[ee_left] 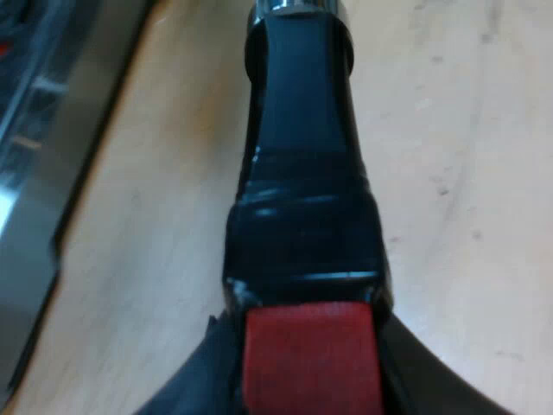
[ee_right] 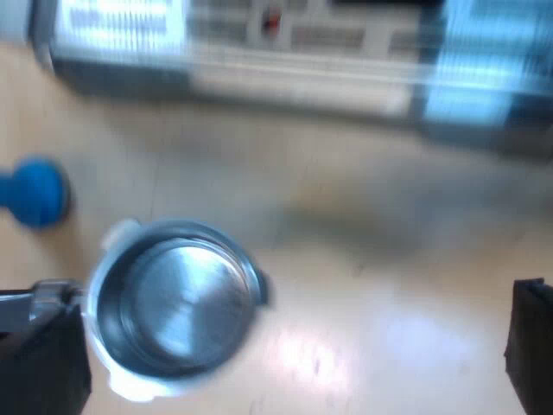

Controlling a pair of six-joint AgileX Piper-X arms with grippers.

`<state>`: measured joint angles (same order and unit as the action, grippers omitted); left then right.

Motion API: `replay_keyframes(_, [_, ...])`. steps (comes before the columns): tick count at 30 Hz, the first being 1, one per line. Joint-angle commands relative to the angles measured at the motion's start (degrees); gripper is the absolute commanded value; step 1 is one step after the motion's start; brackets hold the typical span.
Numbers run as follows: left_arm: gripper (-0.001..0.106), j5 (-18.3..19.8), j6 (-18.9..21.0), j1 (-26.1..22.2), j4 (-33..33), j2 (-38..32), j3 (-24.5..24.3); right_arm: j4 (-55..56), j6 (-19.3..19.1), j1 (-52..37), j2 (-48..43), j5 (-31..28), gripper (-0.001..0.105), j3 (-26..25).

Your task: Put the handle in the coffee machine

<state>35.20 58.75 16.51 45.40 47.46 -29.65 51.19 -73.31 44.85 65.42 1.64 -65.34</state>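
The holder [ee_right: 173,303] is outside the espresso machine [ee_right: 259,60], over the wooden table [ee_right: 389,285]. Its round metal basket is open side up, with the machine's front well apart from it. Whether the basket rests on the table or hangs above it cannot be determined. The dark handle [ee_left: 302,173] runs from its metal collar down to the red end [ee_left: 311,354]. My left gripper [ee_left: 307,380] is clamped on that end, with one black finger [ee_left: 186,385] against each side of the handle. A strip of the machine's metal lies beside the handle along the table. My right gripper [ee_right: 285,346] is spread wide and holds nothing. One of its fingers [ee_right: 43,363] is just beside the basket, at the holder's metal neck, and the other is well apart from the basket. A blue tamper [ee_right: 34,190] stands on the table near the basket, between it and the machine.
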Motion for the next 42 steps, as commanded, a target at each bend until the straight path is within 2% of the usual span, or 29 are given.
replay_keyframes(1, [0.000,2.9,-0.5,-3.3,-0.1,-0.8,-0.6,-1.8,-0.7,0.1,-1.7,-3.9,0.100,-0.6])
replay_keyframes(6, [0.000,3.3,-5.4,-10.6,5.6,-0.8,-0.6,-2.7,-0.6,0.1,-3.1,-6.1,0.100,-0.6])
replay_keyframes(9, [0.000,4.6,-6.4,-14.8,8.5,-0.8,-0.6,-3.4,-0.4,0.1,-2.9,-6.9,0.100,-0.6])
replay_keyframes(11, [0.000,5.1,-6.7,-17.1,9.9,-0.8,-0.6,-3.4,-0.6,0.1,-2.9,-5.4,0.100,-0.6])
replay_keyframes(14, [0.000,5.8,-9.9,-21.7,13.3,-0.8,-1.2,-3.4,-4.9,0.9,-2.9,-0.1,0.100,-0.6])
replay_keyframes(15, [0.000,5.9,-10.3,-22.0,13.5,-0.8,-1.2,-3.4,-5.7,1.6,-2.9,-0.2,0.100,-0.6])
replay_keyframes(16, [0.000,5.9,-13.0,-24.9,15.3,-0.8,-1.7,-3.5,-6.1,3.4,-2.9,-2.4,0.100,-0.6])
replay_keyframes(17, [0.000,5.9,-13.6,-25.9,15.6,-0.8,-2.0,-3.8,-6.0,5.0,-2.9,-4.8,0.100,-0.6])
replay_keyframes(19, [0.000,6.2,-14.0,-27.0,15.8,-0.8,-2.3,-5.1,-6.0,10.3,-2.9,-14.5,0.100,-0.6])
replay_keyframes(20, [0.000,6.2,-14.0,-27.0,15.8,-0.8,-2.3,-5.2,-6.0,10.8,-2.9,-14.5,0.100,-0.6])
replay_keyframes(21, [0.000,7.0,-14.6,-29.3,16.1,-0.7,-2.8,-7.2,-5.9,15.4,-2.8,-21.8,0.100,-0.6])
replay_keyframes(22, [0.000,7.7,-15.2,-30.1,16.1,-0.7,-3.0,-8.0,-5.6,17.3,-2.8,-24.7,0.100,-0.6])
replay_keyframes(24, [0.000,8.5,-16.0,-31.8,16.1,-0.7,-3.3,-9.5,-3.7,20.9,-2.8,-29.9,0.100,-0.5])
replay_keyframes(25, [0.000,10.7,-17.3,-33.9,15.7,-0.7,-3.6,-10.4,-2.0,22.5,-2.6,-32.3,0.100,-0.4])
replay_keyframes(26, [0.000,13.9,-19.2,-39.3,13.9,0.4,-4.2,-10.9,-1.7,23.2,-2.4,-33.4,0.100,-0.4])
replay_keyframes(27, [0.000,14.2,-23.3,-40.0,14.8,2.0,-4.2,-11.7,-1.6,24.2,-2.1,-35.2,0.100,-0.3])
replay_keyframes(28, [0.000,15.2,-25.0,-40.0,15.8,2.9,-4.2,-12.5,-1.5,25.2,-1.3,-37.2,0.100,-0.3])
replay_keyframes(29, [0.000,15.8,-25.4,-40.0,16.2,3.3,-4.2,-13.0,-1.4,25.7,-1.0,-38.2,0.100,-0.3])
replay_keyframes(31, [0.000,20.0,-25.8,-40.0,16.6,5.2,-4.2,-15.6,-1.4,27.8,0.7,-42.9,0.100,-0.3])
replay_keyframes(32, [0.000,20.7,-25.9,-40.0,16.5,5.7,-4.2,-15.9,-1.4,28.0,1.1,-43.8,0.100,-0.3])
replay_keyframes(33, [0.000,21.0,-26.2,-40.0,16.2,6.2,-4.2,-17.1,-1.4,28.6,1.6,-45.1,0.100,-0.3])
replay_keyframes(34, [0.000,20.2,-28.4,-40.0,15.8,7.2,-4.2,-19.8,-1.4,29.6,3.4,-47.5,0.100,-0.3])
replay_keyframes(37, [0.000,19.6,-32.8,-40.0,15.7,8.4,-4.2,-22.9,-1.4,30.6,5.3,-48.9,0.100,-0.3])
replay_keyframes(42, [0.000,20.2,-34.2,-40.0,13.3,11.8,-4.2,-25.6,-1.4,31.9,8.3,-53.2,0.100,-0.3])
